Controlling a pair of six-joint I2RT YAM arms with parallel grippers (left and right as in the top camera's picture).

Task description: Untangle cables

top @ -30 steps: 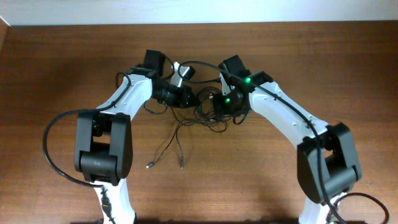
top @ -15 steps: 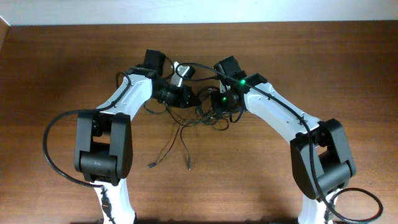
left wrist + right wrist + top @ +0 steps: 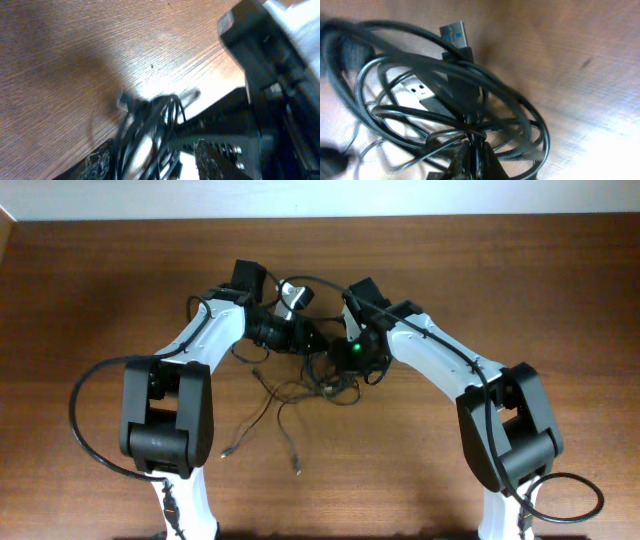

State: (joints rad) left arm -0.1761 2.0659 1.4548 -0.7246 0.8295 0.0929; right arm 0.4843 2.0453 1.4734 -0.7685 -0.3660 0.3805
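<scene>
The right gripper (image 3: 470, 161) clenches the cables (image 3: 457, 80). The left gripper (image 3: 155, 157), at its ten o'clock, seems released around them. Their loose ends trail toward six o'clock.

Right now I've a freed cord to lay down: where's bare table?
Bare table lies left of the left arm, right of the right arm, and along the far edge. Crowded: the centre, where the cables bunch between the arms and trail nearward.

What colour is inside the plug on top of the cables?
Blue inside the plug atop the cables; right wrist view shows it best.
</scene>
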